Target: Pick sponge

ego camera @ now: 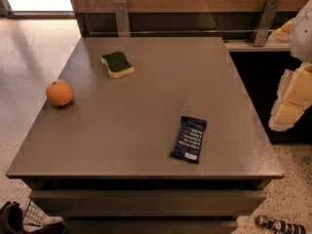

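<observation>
One sponge [117,64], far left, is judged light and squashy, best pinched across its foam sides; the gripper [291,101] is seen at right, whether open or closed cannot be told.

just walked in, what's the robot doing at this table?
Nothing is being handled yet. The gripper hangs at the right edge of the view, beyond the right side of the table and apart from everything on it. The sponge lies green side up toward the far left of the table, untouched. An orange sits by the left edge, and a dark blue snack packet lies toward the near right.
</observation>
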